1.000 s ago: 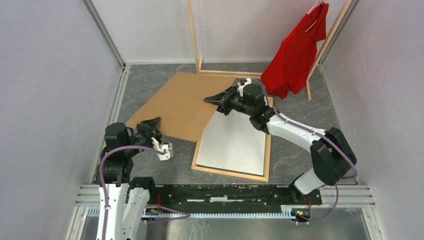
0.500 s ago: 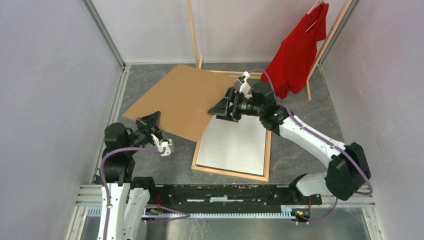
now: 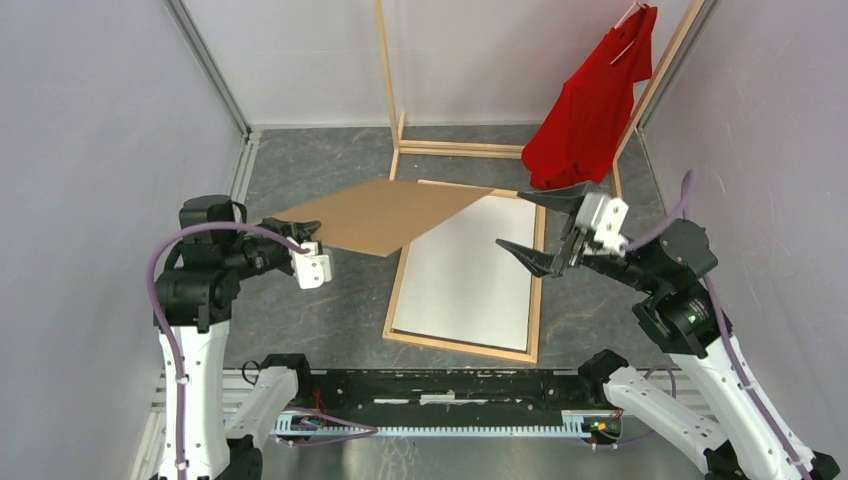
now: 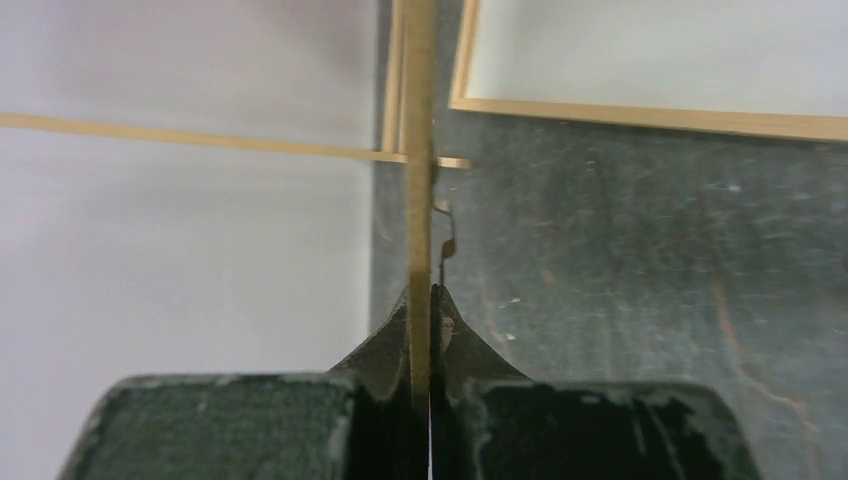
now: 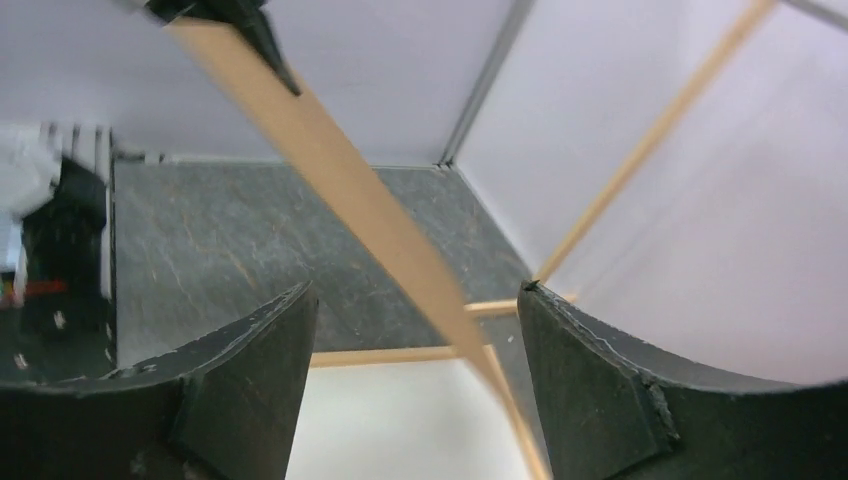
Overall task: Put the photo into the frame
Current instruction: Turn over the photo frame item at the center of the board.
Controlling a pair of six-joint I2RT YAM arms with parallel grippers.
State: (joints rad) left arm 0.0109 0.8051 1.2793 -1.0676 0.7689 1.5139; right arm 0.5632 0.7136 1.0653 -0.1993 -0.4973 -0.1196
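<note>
The photo (image 3: 470,270) lies white side up inside the light wooden frame (image 3: 538,290) on the grey floor. My left gripper (image 3: 303,230) is shut on the left corner of the brown cardboard backing board (image 3: 385,215) and holds it tilted in the air, over the frame's far left corner. In the left wrist view the board (image 4: 418,150) runs edge-on out of the closed gripper (image 4: 425,300), with the frame (image 4: 640,116) and photo (image 4: 650,50) beyond. My right gripper (image 3: 509,219) hangs open and empty above the frame's far right part, apart from the board (image 5: 330,170).
A tall wooden clothes rack (image 3: 385,70) with a red shirt (image 3: 590,100) stands at the back. Grey walls close in left and right. The arms' mounting rail (image 3: 450,385) runs along the near edge.
The right gripper let go of the board, opened and drew back to the right. The left gripper shut on the board's left corner and lifted it up.
</note>
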